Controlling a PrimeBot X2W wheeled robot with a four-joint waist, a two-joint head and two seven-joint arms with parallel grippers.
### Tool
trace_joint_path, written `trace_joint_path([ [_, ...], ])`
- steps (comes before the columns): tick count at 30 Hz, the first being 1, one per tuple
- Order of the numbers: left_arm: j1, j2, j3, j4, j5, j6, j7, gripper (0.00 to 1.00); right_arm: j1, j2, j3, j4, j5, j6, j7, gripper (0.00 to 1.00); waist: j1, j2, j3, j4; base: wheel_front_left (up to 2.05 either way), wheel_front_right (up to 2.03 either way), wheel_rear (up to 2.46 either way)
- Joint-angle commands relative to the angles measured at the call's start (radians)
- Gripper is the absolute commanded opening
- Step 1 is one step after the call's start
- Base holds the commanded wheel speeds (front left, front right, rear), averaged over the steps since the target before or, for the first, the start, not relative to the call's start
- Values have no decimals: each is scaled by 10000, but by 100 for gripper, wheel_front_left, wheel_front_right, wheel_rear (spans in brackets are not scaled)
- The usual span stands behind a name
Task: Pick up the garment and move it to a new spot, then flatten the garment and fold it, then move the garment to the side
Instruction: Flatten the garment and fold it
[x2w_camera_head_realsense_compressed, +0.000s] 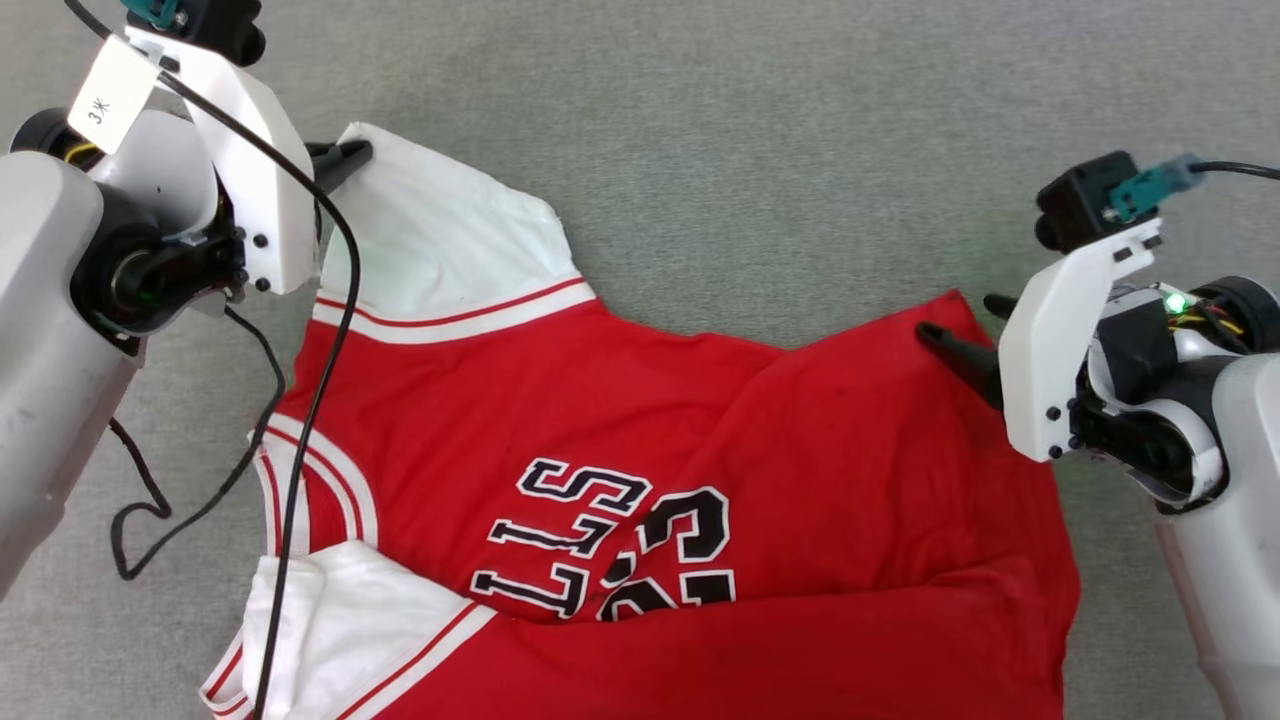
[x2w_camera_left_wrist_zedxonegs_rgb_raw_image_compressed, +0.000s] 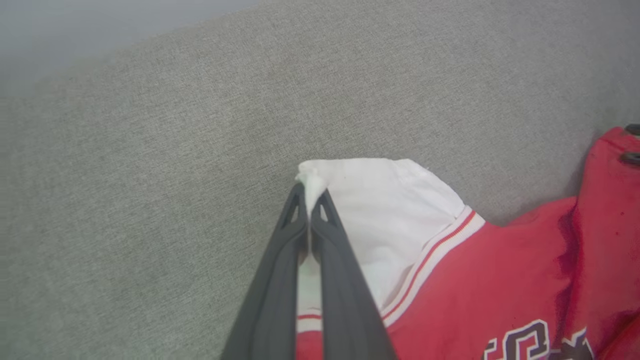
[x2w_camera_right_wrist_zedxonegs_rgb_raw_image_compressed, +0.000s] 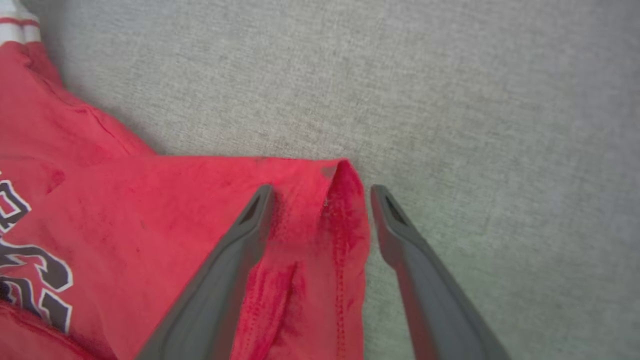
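The garment (x2w_camera_head_realsense_compressed: 620, 420), a red jersey with white sleeves and black-and-white lettering, lies spread and creased on the grey cloth surface. My left gripper (x2w_camera_head_realsense_compressed: 345, 158) is at its far left corner, shut on the tip of the white sleeve (x2w_camera_left_wrist_zedxonegs_rgb_raw_image_compressed: 380, 210); in the left wrist view a pinch of white fabric sticks out between the two fingertips of the left gripper (x2w_camera_left_wrist_zedxonegs_rgb_raw_image_compressed: 310, 192). My right gripper (x2w_camera_head_realsense_compressed: 955, 322) is open at the far right red corner (x2w_camera_right_wrist_zedxonegs_rgb_raw_image_compressed: 340, 175). In the right wrist view one finger of the right gripper (x2w_camera_right_wrist_zedxonegs_rgb_raw_image_compressed: 320, 192) rests on the red cloth and the other on the grey surface.
Grey fabric surface (x2w_camera_head_realsense_compressed: 760, 150) stretches beyond the garment, and to its left and right. A black cable (x2w_camera_head_realsense_compressed: 140, 500) from my left arm loops down over the surface and across the near white sleeve (x2w_camera_head_realsense_compressed: 330, 610).
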Motion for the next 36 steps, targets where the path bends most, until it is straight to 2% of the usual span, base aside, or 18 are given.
trace_joint_path([
  [1, -128, 23, -33, -67, -36, -21, -74, 0, -104, -68, 63, 178, -8, -4, 128, 100, 0, 0, 119, 119, 0, 0, 0],
  [10, -156, 158, -270, -351, -183, -22, -600, 0, 300, -199, 830, 2405, -44, -7, 2229, 100, 0, 0, 298, 401, 0, 0, 0],
  [11, -113, 169, -299, -361, -222, -22, -647, 0, 372, -203, 903, 2518, -29, -7, 2366, 44, 0, 0, 290, 431, 0, 0, 0],
  [12, -64, 193, -336, -364, -243, -22, -701, 0, 416, -157, 911, 2586, 78, -7, 2462, 0, 0, 0, 279, 454, 0, 0, 0],
  [15, 46, 256, -415, -355, -327, -22, -909, 0, 222, -52, 765, 2471, 290, -4, 2355, 0, 0, 0, 182, 524, 0, 0, 0],
  [22, 256, 519, -367, -228, -278, -10, -1863, 0, -664, 39, -640, 1525, 338, -7, 1320, 0, 0, 0, -423, 720, 0, 0, 0],
  [29, 1033, 923, -113, -254, -533, -3, -2848, 0, 333, 158, -1722, 632, 165, -7, 1179, 0, 0, 0, -1149, 966, 0, 0, 0],
  [36, 2707, 1466, 195, -964, -975, 331, -3999, 0, 2081, 492, -2681, -405, 119, -7, 894, 0, 0, 0, -1587, 1187, 0, 0, 0],
])
